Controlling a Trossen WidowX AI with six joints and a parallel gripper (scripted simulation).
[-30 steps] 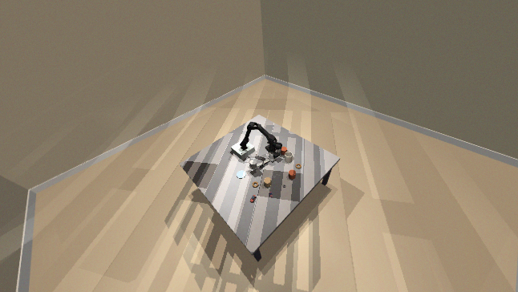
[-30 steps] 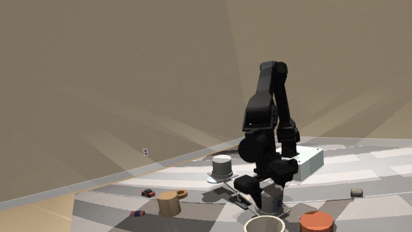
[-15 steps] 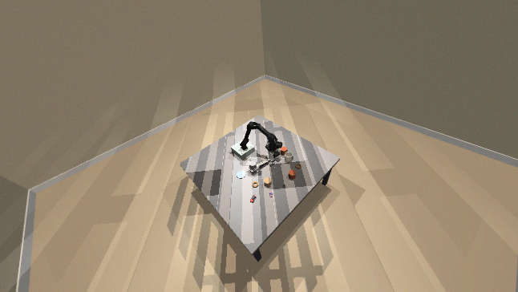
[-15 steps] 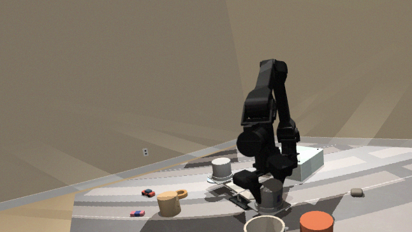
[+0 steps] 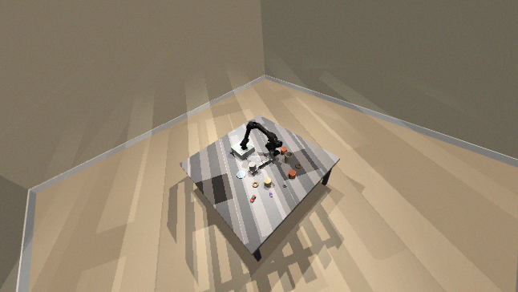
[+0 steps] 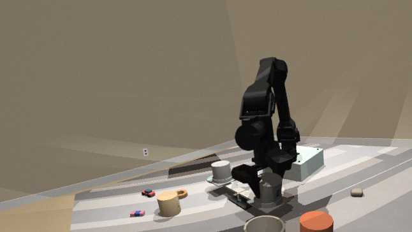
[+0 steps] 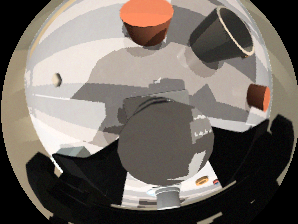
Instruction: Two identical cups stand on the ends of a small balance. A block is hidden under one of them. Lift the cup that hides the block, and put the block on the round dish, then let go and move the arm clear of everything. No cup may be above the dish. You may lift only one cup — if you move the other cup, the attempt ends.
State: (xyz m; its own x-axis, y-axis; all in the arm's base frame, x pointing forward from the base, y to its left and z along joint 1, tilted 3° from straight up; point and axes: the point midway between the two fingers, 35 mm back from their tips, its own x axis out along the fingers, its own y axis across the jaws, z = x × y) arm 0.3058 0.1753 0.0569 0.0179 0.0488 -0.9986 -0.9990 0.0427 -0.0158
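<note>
On the balance (image 6: 237, 193) stand two grey cups, fingers (image 6: 255, 188) clamping the nearer cup (image 6: 270, 189).

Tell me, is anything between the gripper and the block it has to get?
Yes. The gripper is shut on the grey cup at the near end of the balance. No block is visible on the balance; if it is under this cup, the cup itself covers it until lifted.

My pincer (image 6: 266, 188) is clamped on the near cup (image 6: 270, 191); an open grey cup (image 6: 264, 224) and an orange cylinder (image 6: 316, 221) crowd just beside, with bare table (image 6: 376, 194) toward the pebble (image 6: 356, 192).
</note>
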